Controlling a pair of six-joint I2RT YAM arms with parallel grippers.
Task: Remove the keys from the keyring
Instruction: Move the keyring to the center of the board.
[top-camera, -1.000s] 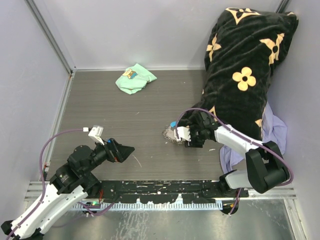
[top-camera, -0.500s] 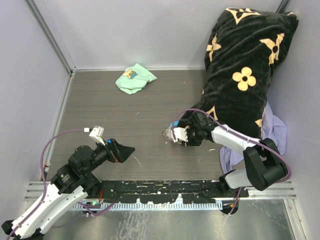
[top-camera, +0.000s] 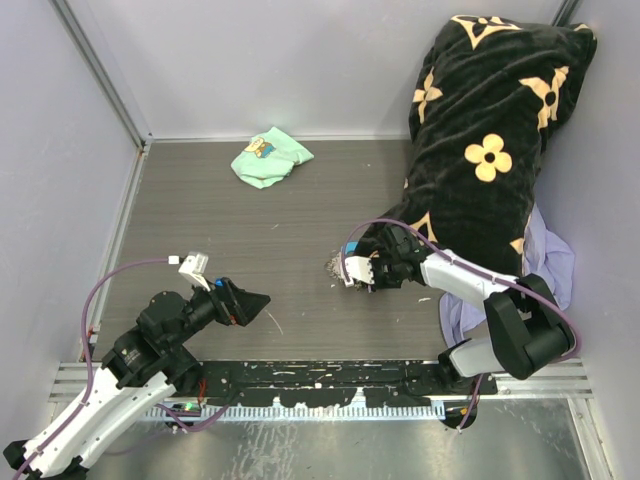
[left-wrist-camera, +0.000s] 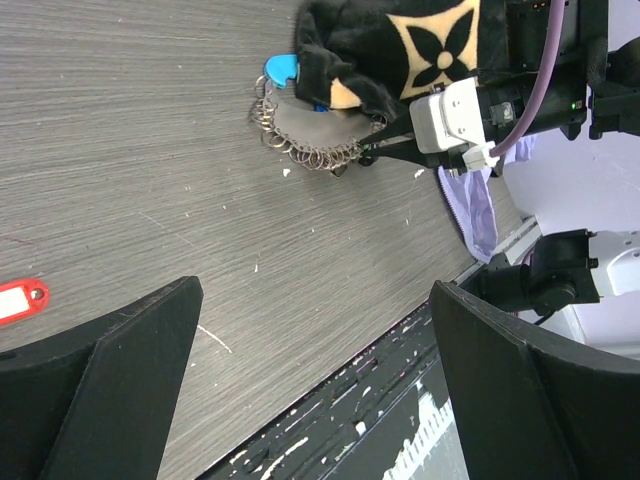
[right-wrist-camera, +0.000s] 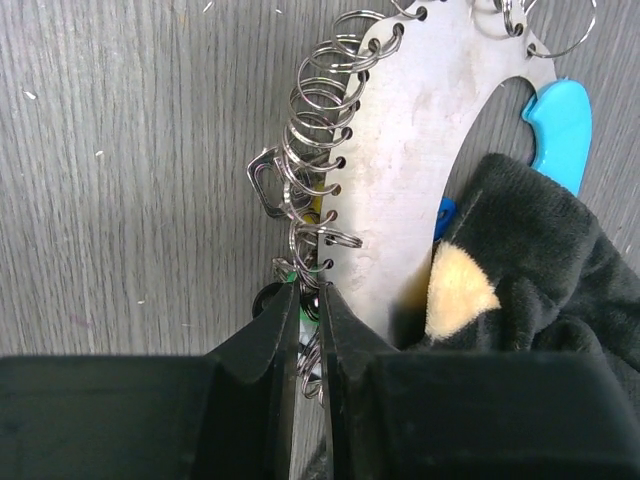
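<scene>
Left gripper (top-camera: 247, 300) is held well above the table (top-camera: 230, 220), jaws spread wide, nothing between them. A red key tag (left-wrist-camera: 20, 298) is seen loose on the wood beside one finger.

Keyring (right-wrist-camera: 420, 150) is found mid-table, well apart to the right. It is a flat crescent plate with split rings threaded along its outer edge. Sky-blue fob (right-wrist-camera: 556, 118) is at the far end; blanket (right-wrist-camera: 520, 260) corner is draped over the inner side.

Right gripper (right-wrist-camera: 308, 296) is set at the near end of the ring row, fingers drawn almost together, a small ring pinched between. The row's long axis runs away from this claw. A sideways pull off the plate edge is judged best.
</scene>
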